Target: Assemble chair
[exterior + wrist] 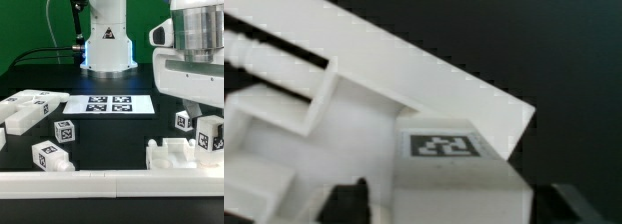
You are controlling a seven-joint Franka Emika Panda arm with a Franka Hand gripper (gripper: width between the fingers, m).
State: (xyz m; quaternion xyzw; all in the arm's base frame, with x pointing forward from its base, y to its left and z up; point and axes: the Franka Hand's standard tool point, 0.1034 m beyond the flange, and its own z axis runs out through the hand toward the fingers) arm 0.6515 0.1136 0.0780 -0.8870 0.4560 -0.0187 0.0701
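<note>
The jaws hang open astride the tagged chair part [384,150], which lies directly beneath them, its long edge running up into their gap.

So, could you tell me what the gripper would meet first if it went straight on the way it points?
Most likely the tagged chair part, which in the wrist view lies right ahead of the gripper, between its open jaws. How far off is unclear.

Tagged chair parts [30,105] lie on the dark tabletop [115,140] at the exterior view's left; the marker board [108,104] lies centrally, a white rail [90,183] along the near edge
</note>
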